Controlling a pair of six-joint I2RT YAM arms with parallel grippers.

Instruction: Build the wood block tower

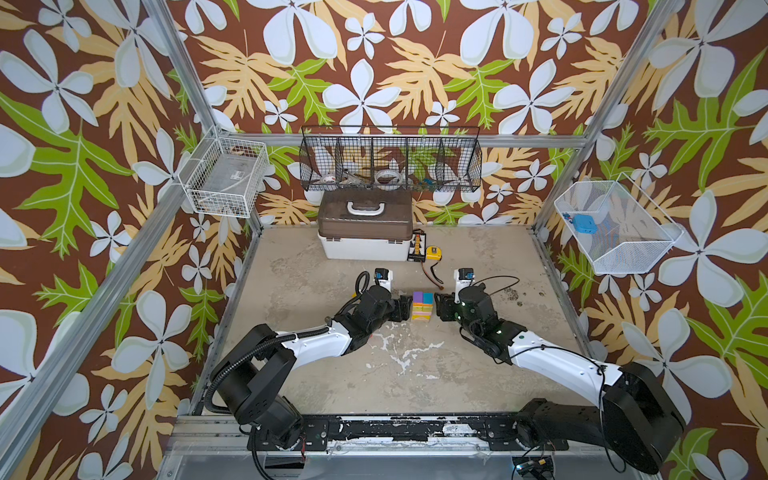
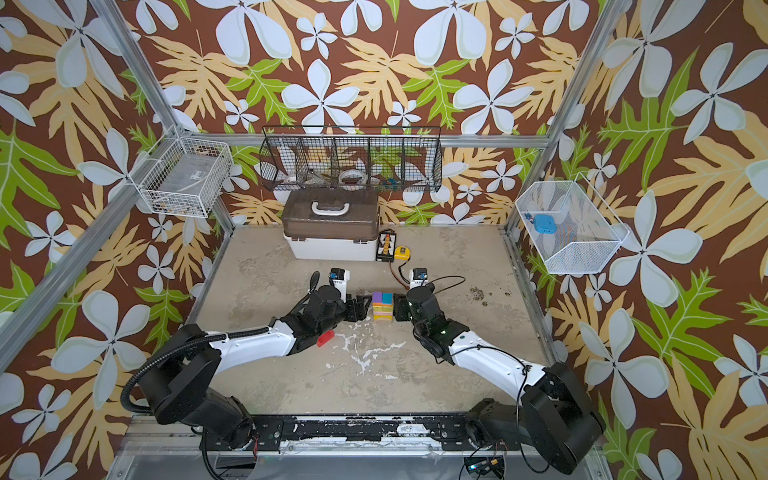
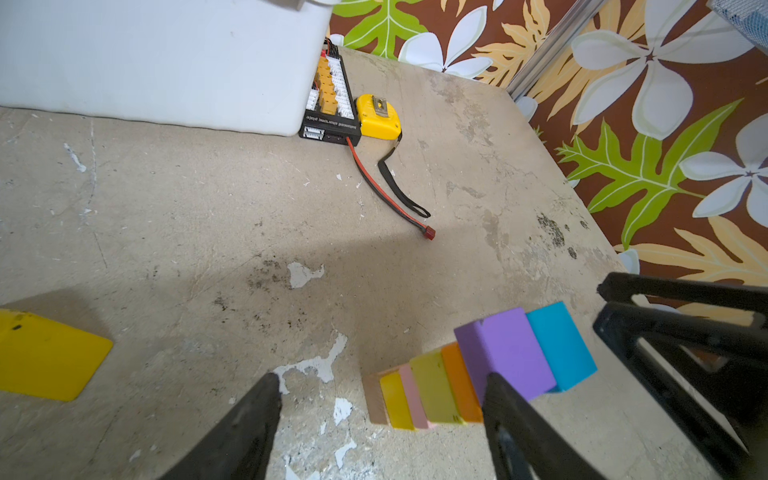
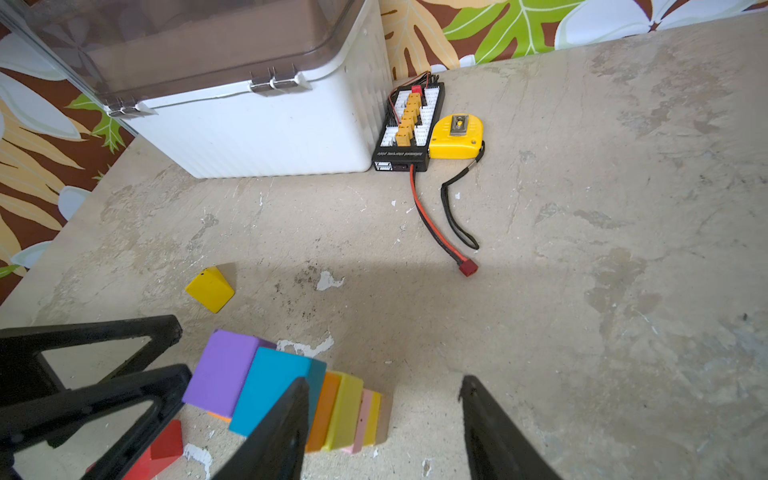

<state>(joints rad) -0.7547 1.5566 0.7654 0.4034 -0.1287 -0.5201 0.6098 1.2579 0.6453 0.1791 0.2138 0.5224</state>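
Flowered wallpaper (image 1: pixel 374 62) in brown, green and white covers the walls around a worn grey counter (image 1: pixel 415 374). Near the middle of both top views the tower (image 1: pixel 422 306) stands upright on this counter. It has a plain wood block (image 3: pixel 374 399) at the bottom, then thin yellow, pink, yellow-green and orange layers. On top a purple block (image 3: pixel 503 357) and a teal block (image 3: pixel 561 345) lie side by side and touch each other. The left tool (image 1: pixel 405 308) is just to the left of the tower, with its jaws spread and nothing pinched between them. The right tool (image 1: pixel 440 306) is just to the right of the tower, and its jaws are spread and empty too. In the wrist views one finger of each tool comes very close to the top blocks, but it is not possible to tell if it touches them. A yellow pointed block (image 4: pixel 210 289) lies on the counter, apart from the tower. A red block (image 2: pixel 325 338) lies to the lower left of the tower, beside the left arm. In the upper centre of the top views a white box (image 1: pixel 365 245) with a brown lid stands against the back wall. A black charger board (image 1: pixel 417 246) is just beside the box, and a yellow tape measure (image 1: pixel 433 252) is just beside the board. A red and black cable (image 4: pixel 432 224) runs from the board over the counter. Above the box a black wire basket (image 1: pixel 390 158) hangs on the wall.
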